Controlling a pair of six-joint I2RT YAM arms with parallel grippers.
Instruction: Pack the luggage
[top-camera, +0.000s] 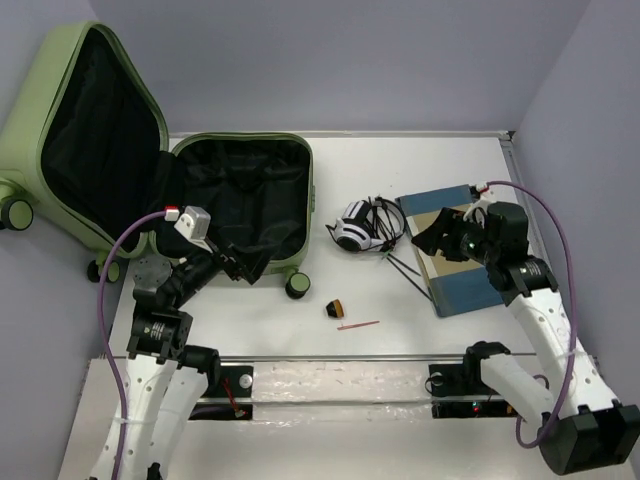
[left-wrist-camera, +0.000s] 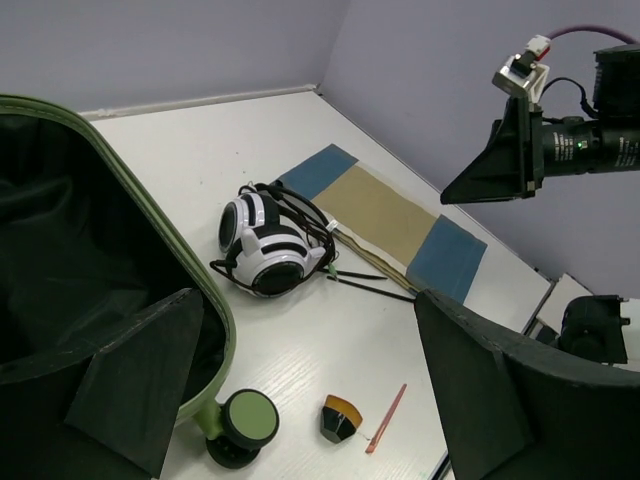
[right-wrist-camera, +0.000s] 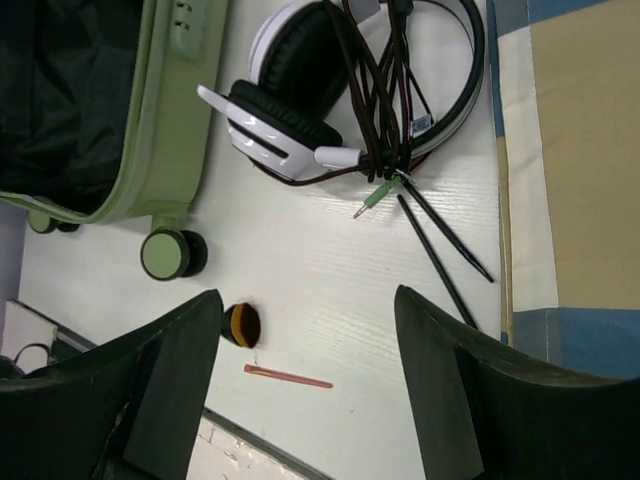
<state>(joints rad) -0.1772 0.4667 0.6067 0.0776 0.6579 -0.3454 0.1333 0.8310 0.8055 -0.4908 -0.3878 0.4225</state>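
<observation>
Black left gripper (left-wrist-camera: 305, 295): my jaws are spread very wide and hold nothing. One finger is over the black lining, the other over the white table (top-camera: 400, 335).
Right gripper (right-wrist-camera: 308, 295): my jaws are also apart, less wide, and hold nothing. It hangs above the flat blue-and-tan pad (top-camera: 455, 285) on the right side.
Luggage (top-camera: 308, 190): pale green hard shell, lying open at the far left of the table. The lid stands up and leans to the left, and the black lining is loose inside.
Caster wheel (left-wrist-camera: 247, 418): green and black, at the near corner of the luggage, just below my left gripper.
Small orange-and-black piece (right-wrist-camera: 241, 325): on the table near this wheel, beside a thin red stick (right-wrist-camera: 288, 377), not touching it.
Headphones (top-camera: 358, 228): white and black, with the cable wound around them, between the luggage and the pad.
Two thin black sticks (right-wrist-camera: 440, 250): they lie from the headphones toward the pad's edge.
</observation>
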